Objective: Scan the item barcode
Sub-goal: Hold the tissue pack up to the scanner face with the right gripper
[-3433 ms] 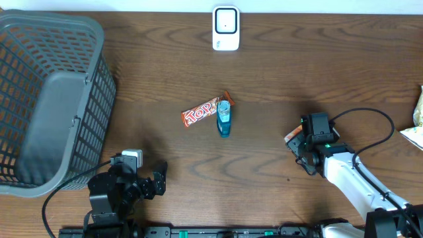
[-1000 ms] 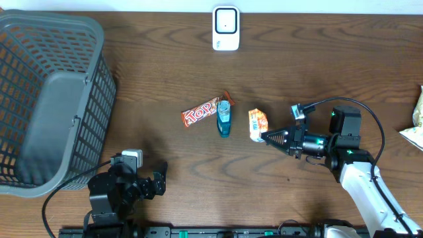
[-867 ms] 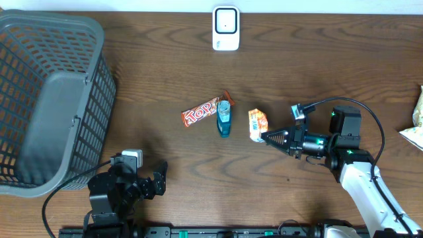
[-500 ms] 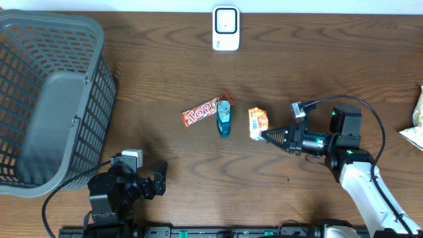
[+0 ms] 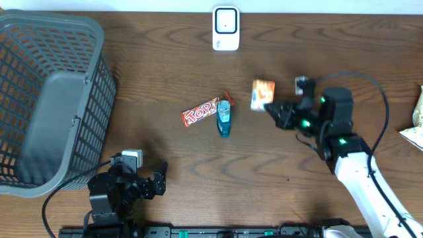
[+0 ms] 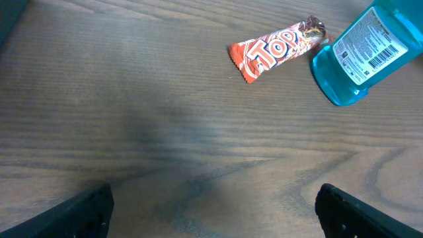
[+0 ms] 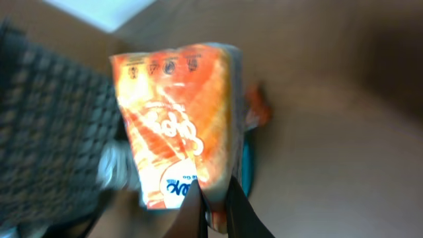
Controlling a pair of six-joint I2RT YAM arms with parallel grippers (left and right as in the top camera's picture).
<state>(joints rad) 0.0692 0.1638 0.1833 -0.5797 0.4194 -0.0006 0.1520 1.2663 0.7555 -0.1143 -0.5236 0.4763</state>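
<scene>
While my right claw pinches the orange snack bag near the blue bottle, the white scanner sits farther back and left; this arm is nearer.

Overhead looks down; low left wrist shares candy bar; right wrist, packet close-up

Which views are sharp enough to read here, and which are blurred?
Right wrist: background blurred, the orange packet fairly clear and its large print legible. Left wrist: sharp, the blue bottle label and barcode crisp. Overhead: evenly lit, wood grain of the table clear.
</scene>
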